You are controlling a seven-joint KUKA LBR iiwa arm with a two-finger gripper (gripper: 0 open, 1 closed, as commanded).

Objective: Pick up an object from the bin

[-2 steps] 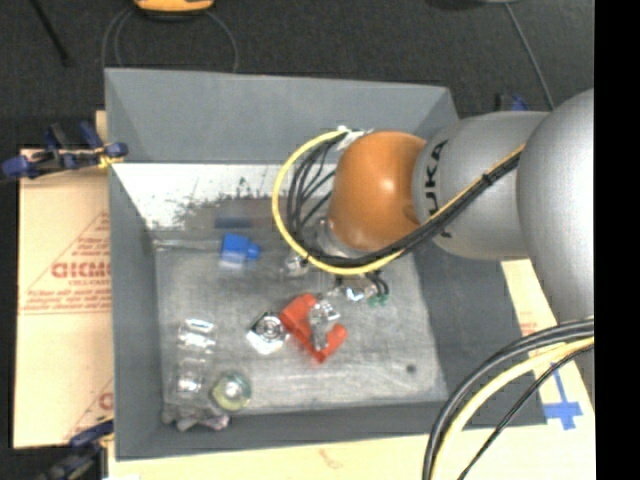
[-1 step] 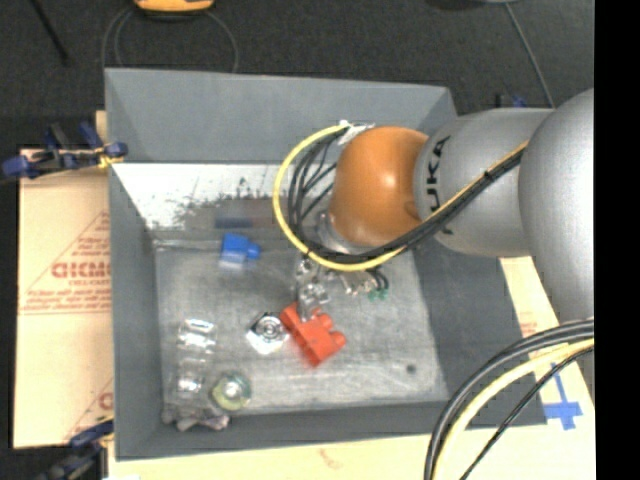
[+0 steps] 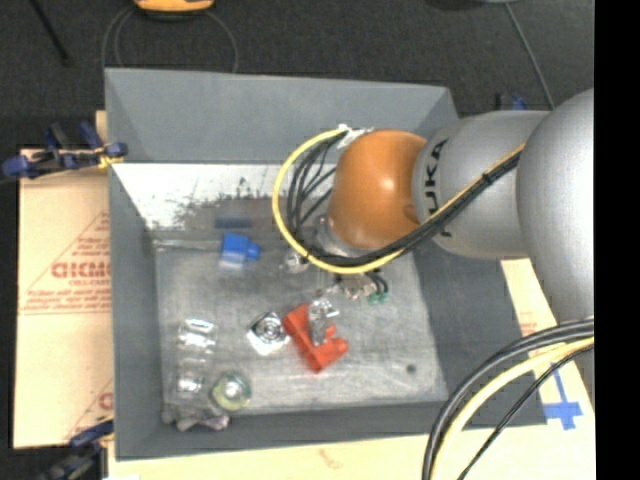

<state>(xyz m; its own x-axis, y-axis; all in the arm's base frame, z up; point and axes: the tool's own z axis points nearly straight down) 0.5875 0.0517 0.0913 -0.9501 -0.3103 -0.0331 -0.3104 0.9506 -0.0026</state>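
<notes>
Camera view: gripper point(image 3: 322, 314) hangs just over a red piece point(image 3: 318, 347) in the middle of the bin point(image 3: 190, 193), a silver cap point(image 3: 267, 332) beside it; I cannot tell its grip.

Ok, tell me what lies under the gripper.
A red plastic piece lies under the gripper, with a silver round part beside it. The gripper covers the piece's upper end, so whether they touch cannot be seen.

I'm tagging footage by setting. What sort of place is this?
Probably a robotics lab's grasping cell: a KUKA arm reaches over a grey metal bin holding loose small things, such as a red plastic piece and a blue block.
</notes>
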